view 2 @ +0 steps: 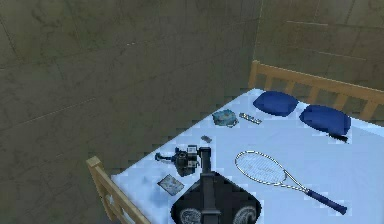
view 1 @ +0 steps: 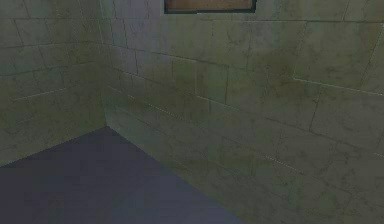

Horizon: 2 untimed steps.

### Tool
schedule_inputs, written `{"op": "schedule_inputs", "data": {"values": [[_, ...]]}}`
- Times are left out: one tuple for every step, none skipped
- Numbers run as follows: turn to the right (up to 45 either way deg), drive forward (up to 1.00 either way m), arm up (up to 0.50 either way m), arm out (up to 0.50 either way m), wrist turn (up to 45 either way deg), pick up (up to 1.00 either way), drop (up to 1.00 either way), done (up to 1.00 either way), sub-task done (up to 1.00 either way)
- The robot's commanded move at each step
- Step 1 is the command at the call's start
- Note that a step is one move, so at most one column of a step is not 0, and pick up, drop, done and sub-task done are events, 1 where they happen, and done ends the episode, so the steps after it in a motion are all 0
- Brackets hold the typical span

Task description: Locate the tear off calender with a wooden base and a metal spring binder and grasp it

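In the arm side view a bed (view 2: pixel 330 170) with a pale blue sheet and a wooden frame carries several small things. The dark arm bar (view 2: pixel 205 165) rises from the bottom edge, and the gripper (view 2: pixel 183 156) sits to its left over the sheet near the bed's foot. Small things lie on the sheet at and behind it, so I cannot tell whether it holds anything. A small flat grey thing (view 2: pixel 170 184) lies just below the gripper. A grey-green lump (view 2: pixel 225 117) and a thin small piece (view 2: pixel 250 119) lie farther up the bed. None of them reads clearly as a calendar.
A racket (view 2: pixel 275 170) lies across the sheet right of the arm. Two blue pillows (view 2: pixel 275 102) (view 2: pixel 325 120) rest against the wooden headboard (view 2: pixel 310 88). The wooden footboard post (view 2: pixel 97 165) stands at the bed's left. The forward view has a tiled wall corner (view 1: pixel 105 110), dark floor (view 1: pixel 90 185) and a framed panel (view 1: pixel 210 5).
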Motion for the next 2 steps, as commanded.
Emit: {"op": "schedule_inputs", "data": {"values": [[0.0,0.0,-0.3,0.0,0.0,0.0,0.0,0.0,0.0],[0.0,0.0,0.0,0.0,0.0,1.0,0.0,0.0,0.0]]}}
